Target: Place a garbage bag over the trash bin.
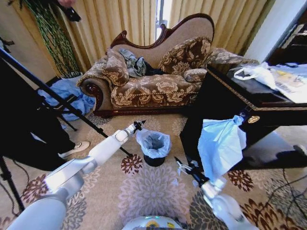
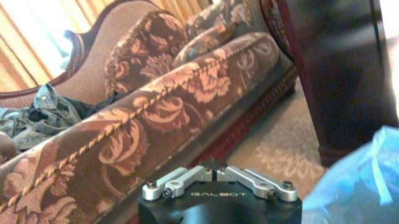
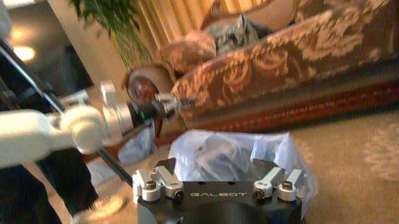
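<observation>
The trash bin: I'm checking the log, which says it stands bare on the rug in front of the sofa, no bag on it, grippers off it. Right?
Not quite. The trash bin isn't bare: the head view shows the garbage bag already draped over its rim. The rest holds: it stands on the rug before the sofa, and the left gripper and right gripper are both off it.

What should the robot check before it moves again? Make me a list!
1. Garbage bag over the trash bin: ok, the bag lines its top.
2. Bag snug all around the rim: cannot tell.
3. Left gripper empty: ok, shut, holding nothing, beside the bin.
4. Right gripper let go: ok, open, near the bin.
5. Bin upright on the carpet: ok.
</observation>
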Tool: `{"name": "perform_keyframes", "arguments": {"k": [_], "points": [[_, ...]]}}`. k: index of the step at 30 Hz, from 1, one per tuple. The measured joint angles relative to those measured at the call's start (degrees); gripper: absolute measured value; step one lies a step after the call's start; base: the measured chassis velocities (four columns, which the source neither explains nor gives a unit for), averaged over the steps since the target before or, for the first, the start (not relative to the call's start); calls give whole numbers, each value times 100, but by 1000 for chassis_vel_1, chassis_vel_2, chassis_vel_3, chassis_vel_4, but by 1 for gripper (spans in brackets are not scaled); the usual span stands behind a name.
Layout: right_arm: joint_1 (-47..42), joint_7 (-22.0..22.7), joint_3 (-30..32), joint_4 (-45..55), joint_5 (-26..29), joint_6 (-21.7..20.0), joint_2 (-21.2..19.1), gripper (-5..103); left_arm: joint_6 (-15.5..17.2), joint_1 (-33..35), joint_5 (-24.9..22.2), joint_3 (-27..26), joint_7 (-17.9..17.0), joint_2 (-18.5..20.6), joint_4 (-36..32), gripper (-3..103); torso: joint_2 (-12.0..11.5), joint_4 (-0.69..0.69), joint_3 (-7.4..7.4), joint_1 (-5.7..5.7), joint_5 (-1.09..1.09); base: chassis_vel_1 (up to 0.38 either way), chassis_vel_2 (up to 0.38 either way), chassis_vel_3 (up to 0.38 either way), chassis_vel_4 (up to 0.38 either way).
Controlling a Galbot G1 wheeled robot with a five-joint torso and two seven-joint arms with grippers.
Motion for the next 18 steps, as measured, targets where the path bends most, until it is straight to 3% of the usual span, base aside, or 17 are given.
{"name": "perform_keyframes", "arguments": {"k": [1,2,4,5,7,8,13,14,15,18], "points": [[168,144,-158,-67,-37,-93,1,83,8,0,-44,-35,9,4,-33,0,0,-1,0,0,0,0,0,0,0],[436,328,-380,-209,-104,-197,5,71,26,-8,-133,-93,27,-6,-51,0,0,-3,0,0,6,0,0,0,0],[591,406,-482,-292,-134,-237,10,71,39,-13,-188,-115,37,-14,-57,0,0,-3,0,0,6,0,0,0,0],[1014,553,-719,-543,-182,-322,51,61,116,-25,-400,-169,76,-35,-124,4,0,-4,0,1,2,0,0,0,0],[1150,590,-785,-627,-193,-360,70,61,152,-27,-496,-183,89,-37,-163,4,0,-4,0,1,3,0,0,0,0],[1484,653,-963,-876,-202,-416,134,55,300,-18,-805,-219,118,-23,-310,15,0,-3,0,1,3,0,0,0,0],[2371,758,-1506,-1564,-307,-478,383,33,713,113,-1382,-474,86,77,-705,26,0,-4,0,2,4,0,0,0,0],[2371,758,-1506,-1564,-307,-478,383,33,713,113,-1382,-474,86,77,-705,26,0,-4,0,2,4,0,0,0,0],[2568,798,-1651,-1658,-344,-495,421,25,845,176,-1514,-599,54,157,-861,31,0,-3,0,1,3,0,0,0,0],[3111,815,-2022,-1961,-488,-511,513,37,1401,447,-2160,-965,11,460,-1496,47,0,0,0,0,4,0,0,0,0]]}}
